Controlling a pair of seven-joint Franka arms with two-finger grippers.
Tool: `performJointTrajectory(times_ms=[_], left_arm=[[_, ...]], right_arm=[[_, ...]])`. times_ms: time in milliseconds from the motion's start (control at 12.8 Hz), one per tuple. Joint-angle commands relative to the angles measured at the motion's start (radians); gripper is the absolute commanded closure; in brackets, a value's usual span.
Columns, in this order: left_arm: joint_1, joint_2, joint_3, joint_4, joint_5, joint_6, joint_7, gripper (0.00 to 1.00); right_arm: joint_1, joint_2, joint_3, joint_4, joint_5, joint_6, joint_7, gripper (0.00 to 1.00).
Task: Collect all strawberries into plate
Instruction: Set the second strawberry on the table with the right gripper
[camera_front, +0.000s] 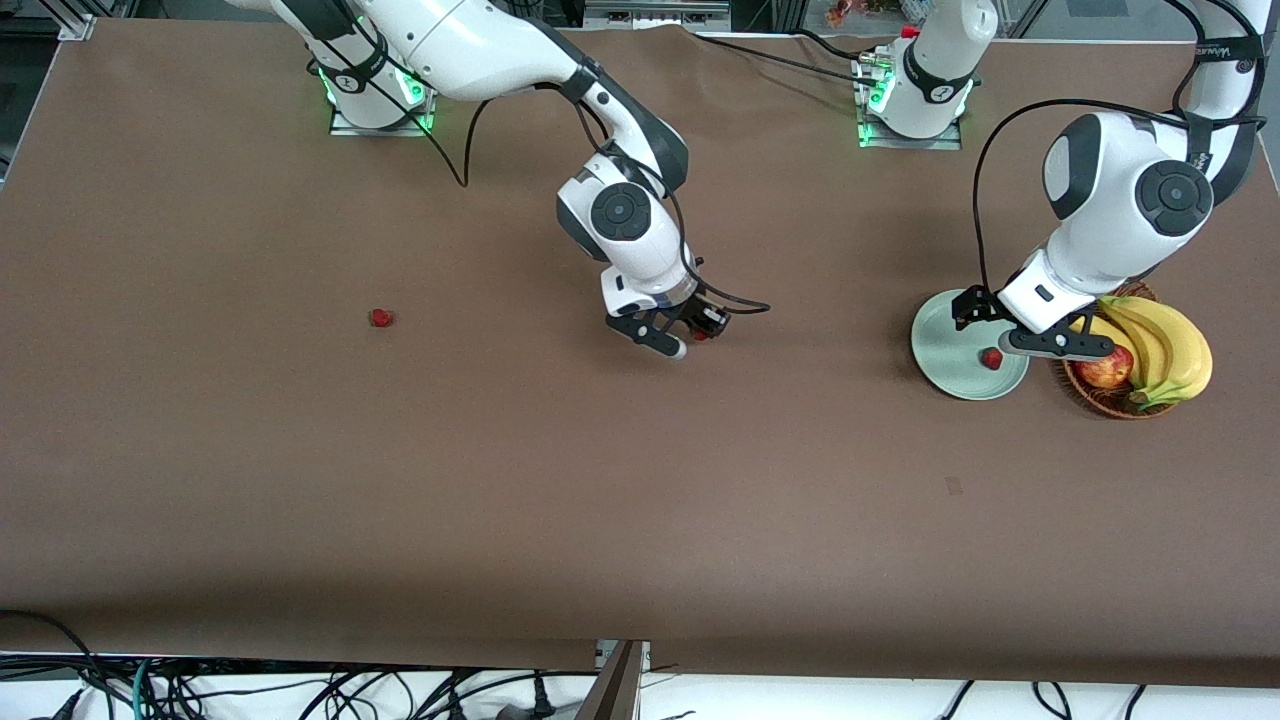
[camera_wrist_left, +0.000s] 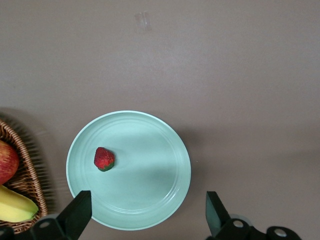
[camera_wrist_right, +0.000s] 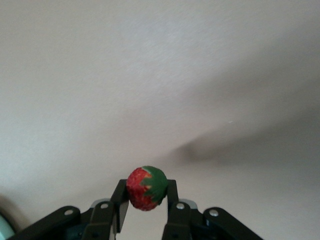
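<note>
Strawberries 3: one on plate (camera_wrist_left: 150, 210) | one on table | one clamped in right tool (camera_wrist_right: 145, 210) | left tool (camera_wrist_left: 145, 212) wide

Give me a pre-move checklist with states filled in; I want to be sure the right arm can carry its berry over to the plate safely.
1. Right gripper shut on held strawberry: ok.
2. Left gripper open, empty: ok.
3. One strawberry on the plate, lying in the plate: ok.
4. Space over plate free: not ok, left gripper hangs there.
5. Last strawberry on the table toward the right arm's end, uncollected: not ok.
6. Basket beside plate, apart: ok.
</note>
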Motion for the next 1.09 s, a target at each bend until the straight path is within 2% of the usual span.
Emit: performJointTrajectory(times_ms=[0, 156, 312, 390, 468, 546, 624, 780, 1014], left_arm=[[0.0, -0.007, 0.0, 0.011, -0.024, -0.024, 0.002, 0.0], [0.0, -0.007, 0.0, 0.011, -0.024, -0.024, 0.002, 0.0], [0.0, -0.004, 0.0, 0.009, -0.024, -0.022, 0.002, 0.0], [0.0, -0.002, 0.0, 0.009, -0.024, -0.022, 0.0, 0.0], [0.0, -0.001, 0.0, 0.009, -0.024, -0.022, 0.0, 0.0], [0.0, 0.001, 0.0, 0.009, -0.024, -0.022, 0.0, 0.0], [0.0, 0.002, -0.001, 0.008, -0.024, -0.022, 0.0, 0.0], [-0.002, 0.004, -0.001, 0.008, -0.024, -0.022, 0.0, 0.0], [-0.016, 0.008, -0.001, 0.008, -0.026, -0.016, -0.018, 0.0]], right_arm=[[0.061, 0.101, 0.003, 0.123, -0.019, 0.034, 0.034, 0.74], [0.109, 0.165, 0.002, 0.148, -0.021, 0.155, 0.078, 0.74], [0.147, 0.182, -0.014, 0.144, -0.022, 0.211, 0.106, 0.69], [0.169, 0.182, -0.031, 0.144, -0.021, 0.222, 0.129, 0.62], [0.181, 0.182, -0.038, 0.144, -0.021, 0.237, 0.149, 0.51], [0.184, 0.177, -0.041, 0.144, -0.021, 0.237, 0.16, 0.36], [0.177, 0.16, -0.043, 0.144, -0.021, 0.228, 0.151, 0.28], [0.122, 0.11, -0.046, 0.144, -0.022, 0.108, 0.137, 0.18], [-0.001, -0.007, -0.044, 0.135, -0.013, -0.185, -0.043, 0.15]])
